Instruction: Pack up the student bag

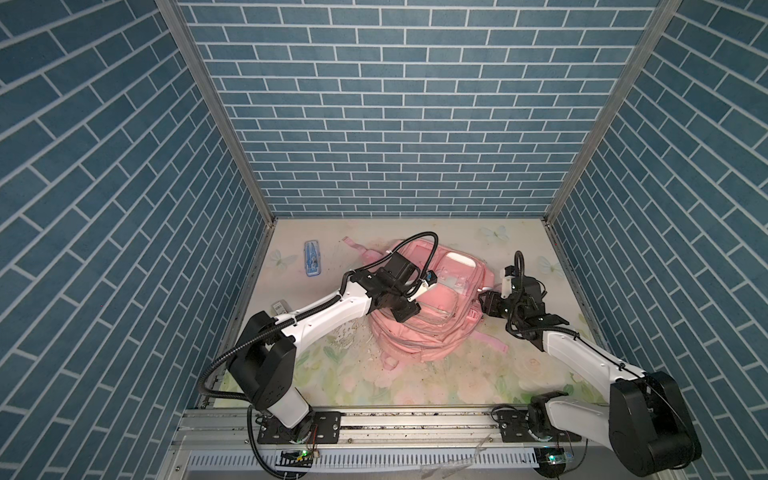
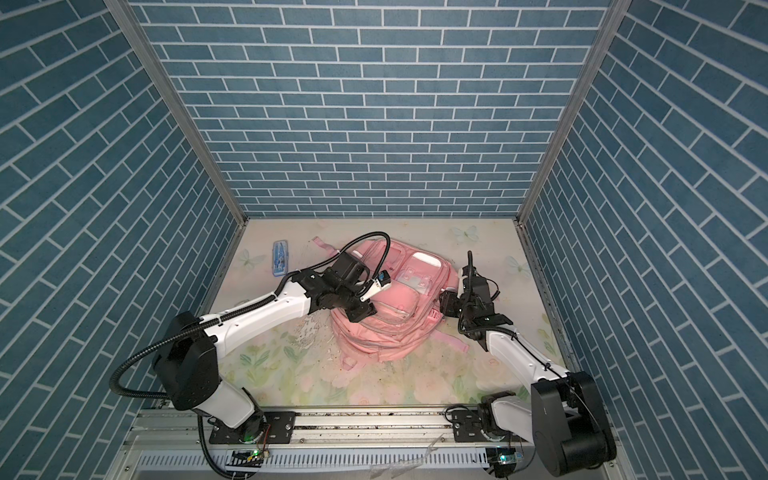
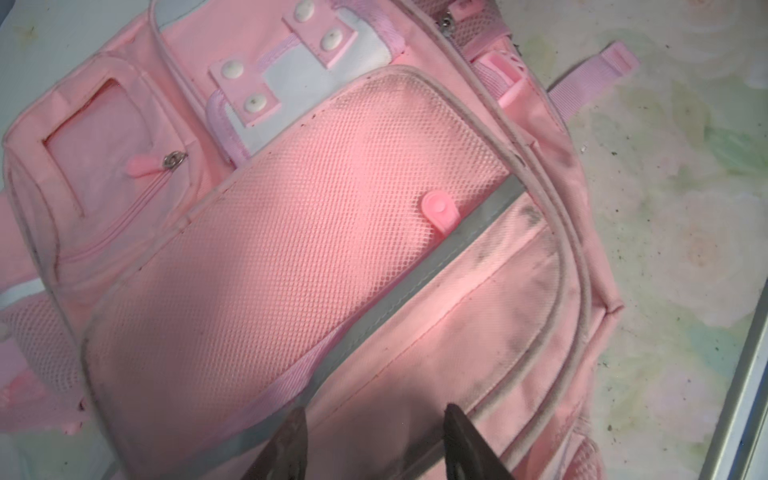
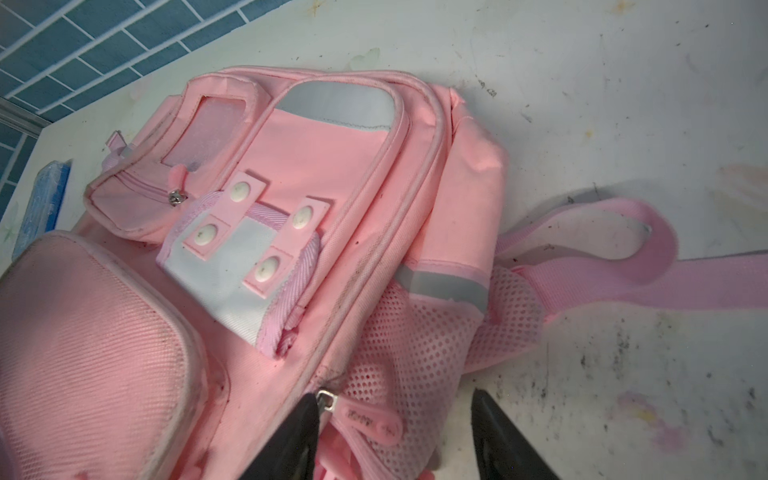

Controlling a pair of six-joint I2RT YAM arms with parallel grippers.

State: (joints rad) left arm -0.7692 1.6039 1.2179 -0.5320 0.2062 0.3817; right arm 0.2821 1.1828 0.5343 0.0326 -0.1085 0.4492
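Observation:
The student bag (image 1: 419,340) (image 2: 374,336) is a large pink backpack lying front side up in the middle of the table. My left gripper (image 1: 409,316) (image 2: 361,313) is over its front. In the left wrist view it (image 3: 376,409) stands open, close above the pink fabric (image 3: 291,249) below a grey reflective strip (image 3: 449,257), with nothing between its fingers. My right gripper (image 1: 484,301) (image 2: 444,303) is at the bag's right side. In the right wrist view it (image 4: 395,395) is open, and a pink zipper pull (image 4: 374,422) by the mesh side pocket (image 4: 415,332) lies between its fingers.
A blue pencil case (image 1: 312,259) (image 2: 279,257) (image 4: 45,199) lies at the far left of the table. A small grey object (image 1: 279,307) sits by the left wall. Pink straps (image 1: 492,338) (image 4: 623,266) trail from the bag. Blue brick walls close in three sides.

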